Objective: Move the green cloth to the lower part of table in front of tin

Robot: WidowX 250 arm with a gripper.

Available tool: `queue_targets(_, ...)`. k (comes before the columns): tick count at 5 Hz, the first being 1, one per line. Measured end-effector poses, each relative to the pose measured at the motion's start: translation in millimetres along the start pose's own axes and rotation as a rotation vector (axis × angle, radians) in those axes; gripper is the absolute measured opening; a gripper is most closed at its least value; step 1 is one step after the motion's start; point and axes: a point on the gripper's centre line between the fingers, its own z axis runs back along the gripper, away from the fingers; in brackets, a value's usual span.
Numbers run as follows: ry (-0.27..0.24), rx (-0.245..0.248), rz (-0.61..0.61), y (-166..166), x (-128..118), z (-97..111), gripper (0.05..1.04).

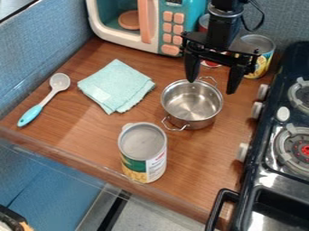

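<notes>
The task is at its opening step, reaching and grasping the cloth. The green cloth (116,85) lies folded and flat on the bench (84,134), between the spoon (44,98) and the steel pot (192,104), behind the front tin (143,153). The gripper (211,86) hangs above the pot, its 2 fingers spread wide with nothing pinched between them.

The next move calls for a shift toward the view's left until the gripper is over the cloth, then a descent with the fingers straddling a raised fold or a thick edge. Flat fabric could slip out if the fingers close too high. After that, the carry goes toward the bench's near edge. The tin stands close to that edge, so the strip in front of it looks tight; a low drag could knock the tin, or leave the cloth hanging over.
</notes>
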Motion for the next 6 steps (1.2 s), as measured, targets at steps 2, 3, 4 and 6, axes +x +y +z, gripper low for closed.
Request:
queue_targets(2, 0.053, 0.007, 0.04, 43, 15, -16, 1.007)
queue_targets(3, 0.032, -0.016, 0.112, 94, 26, -15, 1.007)
queue_targets(4, 0.041, -0.033, 0.099, 128, 29, -25, 1.007)
queue_targets(6, 0.121, 0.008, 0.046, 170, 27, -68, 1.007)
